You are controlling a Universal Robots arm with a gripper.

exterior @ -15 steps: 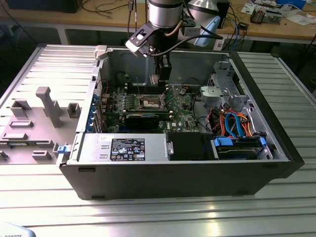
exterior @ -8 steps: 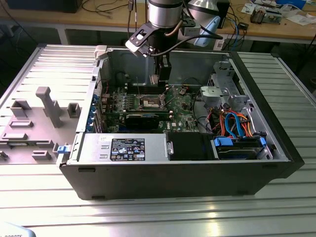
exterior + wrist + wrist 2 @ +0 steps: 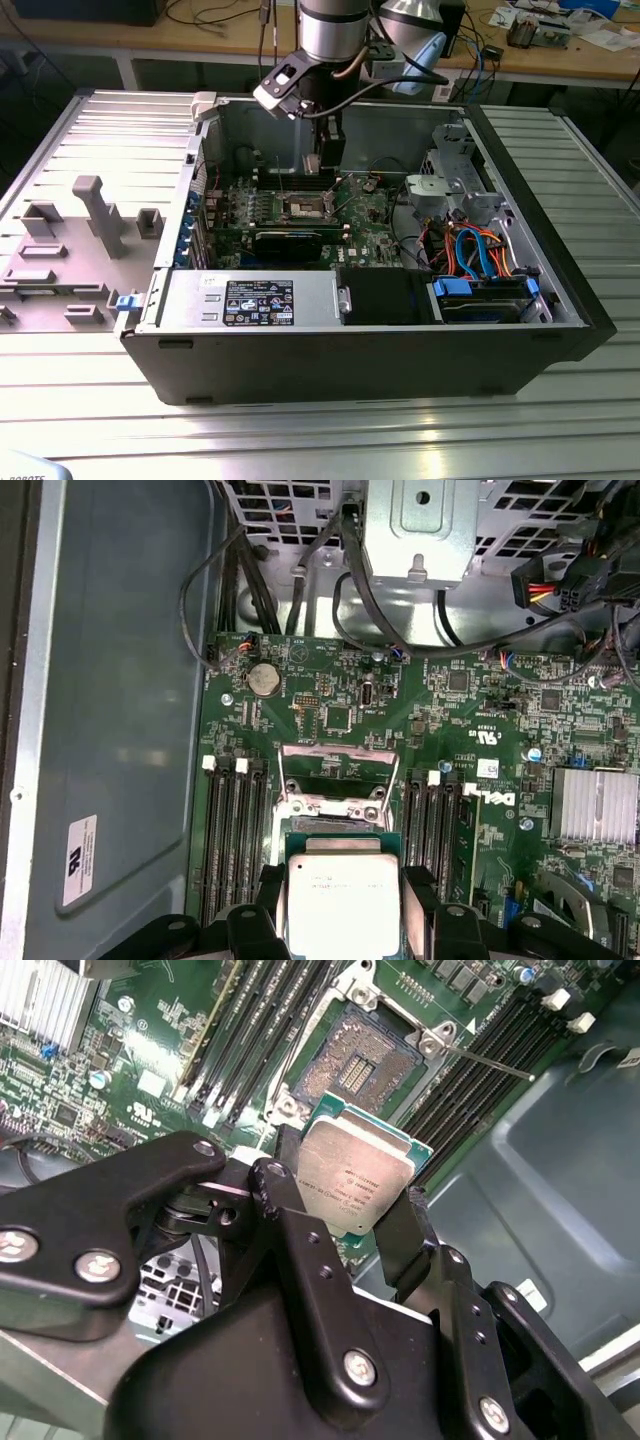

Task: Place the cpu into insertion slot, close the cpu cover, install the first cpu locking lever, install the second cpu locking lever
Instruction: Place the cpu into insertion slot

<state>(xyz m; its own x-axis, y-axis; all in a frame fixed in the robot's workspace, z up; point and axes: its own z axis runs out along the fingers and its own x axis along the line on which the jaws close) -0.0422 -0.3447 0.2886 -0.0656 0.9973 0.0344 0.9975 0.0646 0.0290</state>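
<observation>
We see the cpu (image 3: 355, 1175), a small flat square chip with a silvery top, pinched by two opposite edges between the black fingers of the gripper (image 3: 345, 1212). The jaws are closed just to the chip's width. The chip hangs over the green board (image 3: 150, 1080), near the bare insertion slot (image 3: 365, 1055), not yet seated. We judge it light, stiff and fragile, with a slippery metal top, so the edges are the place to hold. In the exterior view, the arm (image 3: 330, 30) enters at top middle, above the open computer case (image 3: 560, 300).

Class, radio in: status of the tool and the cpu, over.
Tool shut on cpu. Cpu not yet in insertion slot. Slot uncovered, nothing blocking it.
</observation>
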